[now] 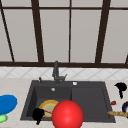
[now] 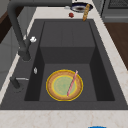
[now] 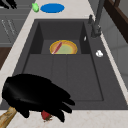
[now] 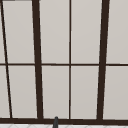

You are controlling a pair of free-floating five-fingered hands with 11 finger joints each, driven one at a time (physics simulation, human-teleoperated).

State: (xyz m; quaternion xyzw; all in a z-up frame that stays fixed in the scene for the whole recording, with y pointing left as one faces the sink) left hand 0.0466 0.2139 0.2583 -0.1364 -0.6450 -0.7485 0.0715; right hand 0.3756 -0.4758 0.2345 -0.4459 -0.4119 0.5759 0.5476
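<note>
The left robot hand hangs at the front edge of the sink, just beside the yellow plate that lies on the floor of the left basin. Whether its fingers are straight or curled cannot be told. A pink stick lies slanted across the plate, one end out over its rim. In the front view a large red ball covers part of the plate and the front wall of the sink, close to the left robot hand.

The right robot hand floats over the desk to the right of the sink. In the right side view it is near the camera with its fingers stretched out and relaxed, holding nothing, above a small red thing on the desk. Next to it lies a brown loaf, long and thin, with one end at a dark bowl.

A blue plate and a small green thing lie on the desk left of the sink. The dark faucet stands behind the basin, under the window
</note>
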